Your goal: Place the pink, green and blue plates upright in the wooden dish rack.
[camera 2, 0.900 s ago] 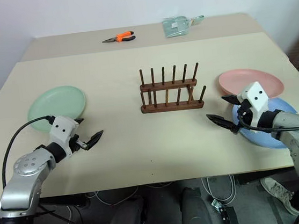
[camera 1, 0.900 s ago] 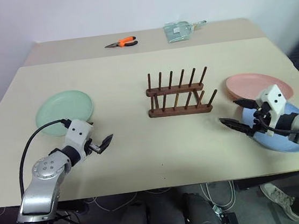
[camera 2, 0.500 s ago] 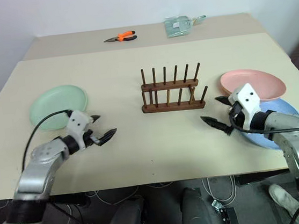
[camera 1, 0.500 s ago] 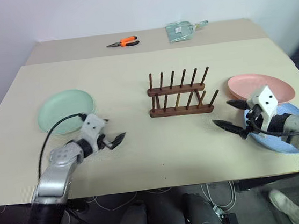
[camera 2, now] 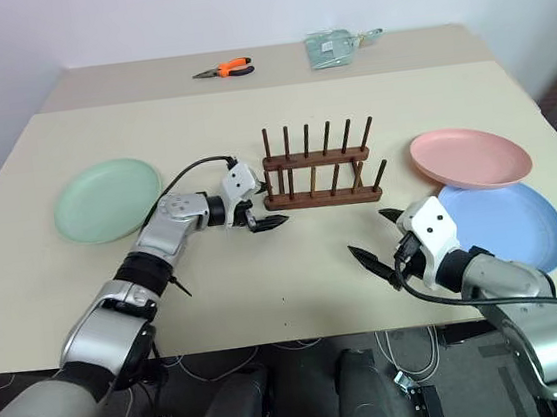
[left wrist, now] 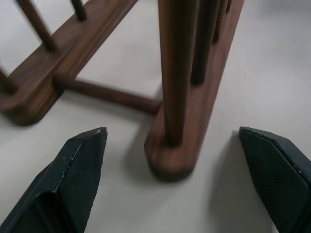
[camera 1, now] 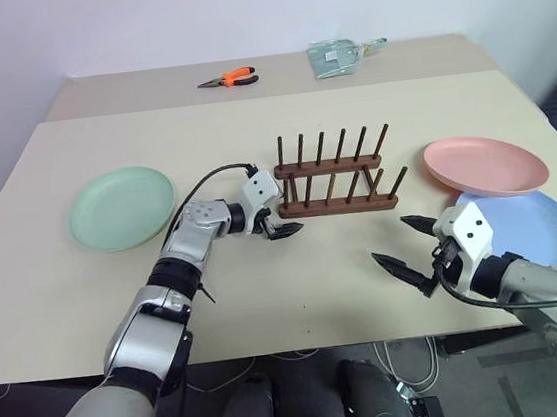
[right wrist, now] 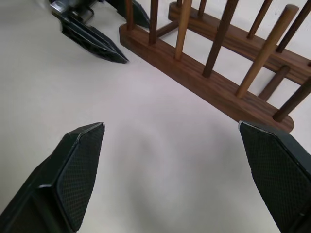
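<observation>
Your left gripper (camera 1: 282, 224) sat spread and empty at the wooden dish rack's (camera 1: 333, 177) left end, its long axis running rightward. Your right gripper (camera 1: 411, 247), spread, empty, lay nearer the blue plate (camera 1: 540, 226).

Setting: robotics test room or lab. Evidence: bare white wall; two plain beige rectangular tables (camera 1: 247, 111) pushed together; orange-handled pliers (camera 1: 227, 78) at 12 o'clock; loose cables on the floor under the table's near edge.
</observation>
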{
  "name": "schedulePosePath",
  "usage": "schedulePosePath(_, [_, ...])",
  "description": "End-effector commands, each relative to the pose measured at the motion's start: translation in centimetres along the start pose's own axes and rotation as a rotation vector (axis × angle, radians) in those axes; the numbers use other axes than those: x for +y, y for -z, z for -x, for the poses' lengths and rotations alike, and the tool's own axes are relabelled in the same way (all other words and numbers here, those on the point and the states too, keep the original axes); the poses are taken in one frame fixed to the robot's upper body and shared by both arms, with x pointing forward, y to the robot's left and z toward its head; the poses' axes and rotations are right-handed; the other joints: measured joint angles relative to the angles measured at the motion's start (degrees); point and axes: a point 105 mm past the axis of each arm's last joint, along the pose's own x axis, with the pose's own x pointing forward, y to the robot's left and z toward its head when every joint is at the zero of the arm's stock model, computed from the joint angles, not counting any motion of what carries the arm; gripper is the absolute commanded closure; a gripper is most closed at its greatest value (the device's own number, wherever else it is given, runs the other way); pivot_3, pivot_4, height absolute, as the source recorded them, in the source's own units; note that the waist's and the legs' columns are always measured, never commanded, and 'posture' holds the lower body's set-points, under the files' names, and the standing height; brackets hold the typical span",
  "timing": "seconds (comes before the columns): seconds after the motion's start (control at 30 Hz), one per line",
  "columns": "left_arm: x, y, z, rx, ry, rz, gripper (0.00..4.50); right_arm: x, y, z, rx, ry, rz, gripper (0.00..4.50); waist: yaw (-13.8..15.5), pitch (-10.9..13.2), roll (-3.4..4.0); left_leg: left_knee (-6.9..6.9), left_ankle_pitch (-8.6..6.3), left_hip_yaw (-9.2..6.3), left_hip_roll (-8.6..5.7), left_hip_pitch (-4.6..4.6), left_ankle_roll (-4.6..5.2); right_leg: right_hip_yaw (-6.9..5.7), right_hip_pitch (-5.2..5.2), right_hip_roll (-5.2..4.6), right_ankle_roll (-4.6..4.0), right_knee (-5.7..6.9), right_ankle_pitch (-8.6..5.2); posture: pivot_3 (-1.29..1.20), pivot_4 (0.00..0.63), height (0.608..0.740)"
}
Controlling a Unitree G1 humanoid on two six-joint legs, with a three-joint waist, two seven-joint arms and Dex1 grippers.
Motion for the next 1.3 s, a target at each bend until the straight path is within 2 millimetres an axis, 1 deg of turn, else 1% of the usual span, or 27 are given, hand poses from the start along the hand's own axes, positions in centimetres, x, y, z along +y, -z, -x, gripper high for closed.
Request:
schedulePosePath(0.03, [-0.9, 0.8, -0.5, 0.013, 0.045, 0.007, 1.91, 0.0, -1.1, 0.6, -0.028, 0.026, 0.033, 0.00, -0.01, 0.00, 0.00, 0.03, -0.01, -0.01, 0.00, 0.00, 0.02, 0.00, 0.02, 0.00, 0.02, 0.01, -0.01, 0.00, 0.150, 0.740])
schedulePosePath(0.13, [-1.7, 0.6, -0.7, -0.008, 0.079, -0.030, 3.46, 0.0, -0.7, 0.7, 0.009, 0.003, 0.050, 0.00, -0.07, 0.00, 0.00, 0.24, -0.05, -0.03, 0.00, -0.03, 0.07, -0.03, 0.08, 0.00, 0.03, 0.03, -0.01, 0.00, 0.150, 0.740])
schedulePosePath(0.17, [-1.9, 0.6, -0.6, -0.011, 0.085, -0.053, 3.74, -0.1, -0.5, 0.8, 0.021, -0.008, 0.052, 0.00, -0.11, 0.00, 0.00, 0.28, -0.06, -0.03, 0.00, -0.04, 0.08, -0.01, 0.08, 0.00, 0.04, 0.06, 0.00, 0.00, 0.150, 0.740])
schedulePosePath(0.27, [-3.0, 0.4, 0.2, -0.039, 0.144, -0.078, 3.72, -0.2, 0.1, 1.3, 0.063, -0.045, 0.054, 0.00, -0.20, -0.01, 0.01, 0.27, -0.10, -0.03, 0.01, -0.03, 0.14, -0.02, 0.08, 0.00, 0.05, 0.06, 0.00, 0.00, 0.150, 0.740])
schedulePosePath(0.4, [-4.9, -0.3, 2.4, -0.073, 0.237, -0.073, 3.72, -0.1, 1.0, 1.8, 0.108, -0.092, 0.048, 0.00, -0.33, -0.01, 0.03, 0.26, -0.15, -0.02, 0.02, -0.03, 0.22, 0.00, 0.05, 0.01, -0.01, 0.08, 0.03, 0.00, 0.150, 0.740])
schedulePosePath(0.47, [-5.5, -0.1, 3.4, -0.056, 0.267, -0.078, 3.72, -0.2, 1.2, 1.9, 0.115, -0.100, 0.049, 0.00, -0.30, -0.01, 0.04, 0.27, -0.16, -0.02, 0.02, -0.04, 0.22, 0.00, 0.04, 0.01, -0.11, 0.09, 0.09, 0.00, 0.150, 0.740])
schedulePosePath(0.57, [-6.2, 0.9, 4.4, -0.004, 0.295, -0.092, 3.72, -0.4, 1.4, 1.7, 0.118, -0.101, 0.053, 0.00, -0.19, -0.01, 0.04, 0.29, -0.16, -0.02, 0.03, -0.03, 0.22, 0.00, 0.06, 0.01, -0.10, 0.10, 0.06, 0.00, 0.150, 0.740])
schedulePosePath(0.63, [-5.9, 1.6, 4.5, 0.030, 0.269, -0.076, 2.68, -0.5, 1.5, 1.7, 0.122, -0.103, 0.055, 0.00, -0.07, -0.01, 0.05, 0.32, -0.16, -0.02, 0.03, -0.03, 0.22, 0.01, 0.07, 0.00, -0.02, 0.09, -0.06, 0.00, 0.150, 0.740])
schedulePosePath(0.67, [-5.6, 1.8, 4.6, 0.039, 0.251, -0.072, 2.25, -0.6, 1.6, 1.7, 0.128, -0.101, 0.057, 0.00, -0.03, -0.01, 0.05, 0.34, -0.16, -0.02, 0.03, -0.04, 0.22, 0.01, 0.08, 0.00, -0.01, 0.09, -0.06, 0.00, 0.150, 0.740])
schedulePosePath(0.73, [-4.6, 2.3, 5.0, 0.073, 0.177, -0.067, 1.28, -0.7, 1.8, 1.7, 0.141, -0.105, 0.055, 0.54, -0.04, -0.01, 0.04, 0.34, -0.16, -0.03, 0.02, -0.04, 0.22, 0.00, 0.09, -0.01, 0.01, 0.08, -0.06, 0.00, 0.150, 0.740])
schedulePosePath(0.77, [-4.1, 2.7, 5.7, 0.099, 0.140, -0.048, 0.78, -0.4, 1.9, 1.8, 0.145, -0.122, 0.052, 0.88, -0.09, -0.01, 0.05, 0.34, -0.16, -0.03, 0.02, -0.04, 0.22, 0.00, 0.09, -0.01, 0.02, 0.08, -0.05, 0.00, 0.150, 0.740])
schedulePosePath(0.8, [-3.9, 3.2, 6.4, 0.121, 0.116, -0.033, 0.76, -0.1, 1.9, 1.8, 0.147, -0.136, 0.045, 1.40, -0.18, -0.01, 0.05, 0.34, -0.16, -0.03, 0.02, -0.03, 0.22, 0.00, 0.09, -0.01, 0.03, 0.09, -0.05, 0.00, 0.150, 0.740])
schedulePosePath(0.83, [-3.9, 3.6, 7.1, 0.140, 0.109, -0.022, 0.76, 0.3, 1.9, 1.8, 0.148, -0.150, 0.043, 1.83, -0.41, -0.03, 0.07, 0.32, -0.16, -0.04, 0.03, -0.02, 0.22, 0.00, 0.08, 0.00, 0.04, 0.10, -0.05, 0.00, 0.150, 0.740])
schedulePosePath(0.87, [-4.3, 3.9, 8.0, 0.151, 0.112, 0.007, 0.92, 0.6, 2.0, 1.7, 0.153, -0.163, 0.044, 2.45, -0.62, -0.04, 0.08, 0.28, -0.16, -0.02, 0.06, 0.01, 0.23, 0.01, 0.07, 0.01, 0.05, 0.12, -0.05, 0.00, 0.150, 0.740])
schedulePosePath(0.9, [-4.8, 4.0, 8.6, 0.151, 0.120, 0.036, 1.27, 0.9, 2.1, 1.6, 0.157, -0.172, 0.044, 2.93, -0.97, -0.05, 0.10, 0.26, -0.16, -0.01, 0.08, 0.03, 0.23, 0.00, 0.06, 0.03, 0.05, 0.15, -0.05, 0.00, 0.150, 0.740])
schedulePosePath(0.93, [-5.4, 3.9, 9.1, 0.143, 0.132, 0.068, 1.67, 1.2, 2.2, 1.5, 0.160, -0.180, 0.045, 3.44, -1.44, -0.06, 0.12, 0.22, -0.17, 0.00, 0.11, 0.04, 0.23, 0.01, 0.04, 0.05, 0.03, 0.16, -0.06, 0.00, 0.150, 0.740])
schedulePosePath(1.0, [-7.2, 3.3, 9.8, 0.117, 0.174, 0.116, 2.67, 1.9, 2.5, 1.0, 0.164, -0.194, 0.043, 4.49, -1.77, -0.07, 0.15, 0.15, -0.17, -0.02, 0.15, 0.09, 0.24, 0.01, 0.02, 0.06, -0.12, 0.19, -0.14, 0.00, 0.150, 0.740])
schedulePosePath(1.07, [-9.1, 2.4, 9.5, 0.080, 0.199, 0.154, 3.71, 2.1, 3.3, 0.1, 0.182, -0.176, 0.070, 4.50, -1.61, -0.09, 0.20, 0.15, -0.17, -0.02, 0.16, 0.07, 0.24, 0.01, 0.01, 0.06, -0.12, 0.19, -0.16, 0.00, 0.150, 0.740])
schedulePosePath(1.1, [-9.8, 2.0, 9.2, 0.064, 0.206, 0.168, 4.15, 2.0, 3.5, -0.3, 0.189, -0.162, 0.086, 4.50, -1.50, -0.08, 0.20, 0.15, -0.18, -0.03, 0.15, 0.06, 0.24, 0.02, 0.02, 0.01, -0.12, 0.19, -0.16, 0.00, 0.150, 0.740])
schedulePosePath(1.17, [-11.1, 1.5, 8.3, 0.046, 0.212, 0.163, 4.15, 1.2, 4.1, -1.3, 0.205, -0.109, 0.108, 4.50, -0.78, -0.07, 0.18, 0.27, -0.17, -0.07, 0.12, -0.05, 0.24, 0.02, 0.03, -0.06, -0.12, 0.16, -0.18, 0.00, 0.150, 0.740])
schedulePosePath(1.2, [-11.2, 1.4, 7.6, 0.040, 0.187, 0.160, 4.15, 0.8, 4.3, -1.8, 0.213, -0.088, 0.120, 4.50, -0.33, -0.07, 0.18, 0.36, -0.17, -0.07, 0.10, -0.08, 0.24, 0.03, 0.03, -0.07, -0.12, 0.14, -0.18, 0.00, 0.150, 0.740])
schedulePosePath(1.27, [-10.7, 1.7, 6.2, 0.050, 0.113, 0.144, 4.15, 0.3, 4.5, -2.7, 0.222, -0.058, 0.151, 4.50, -0.02, -0.09, 0.16, 0.41, -0.17, -0.04, 0.05, -0.05, 0.24, 0.06, 0.10, -0.09, -0.13, 0.09, -0.18, 0.00, 0.150, 0.740])
schedulePosePath(1.3, [-9.7, 2.1, 5.2, 0.072, 0.029, 0.116, 4.15, -0.3, 4.5, -3.3, 0.220, -0.026, 0.161, 4.50, 0.04, -0.10, 0.13, 0.43, -0.17, -0.05, 0.03, -0.05, 0.24, 0.05, 0.13, -0.09, -0.13, 0.09, -0.18, 0.00, 0.150, 0.740])
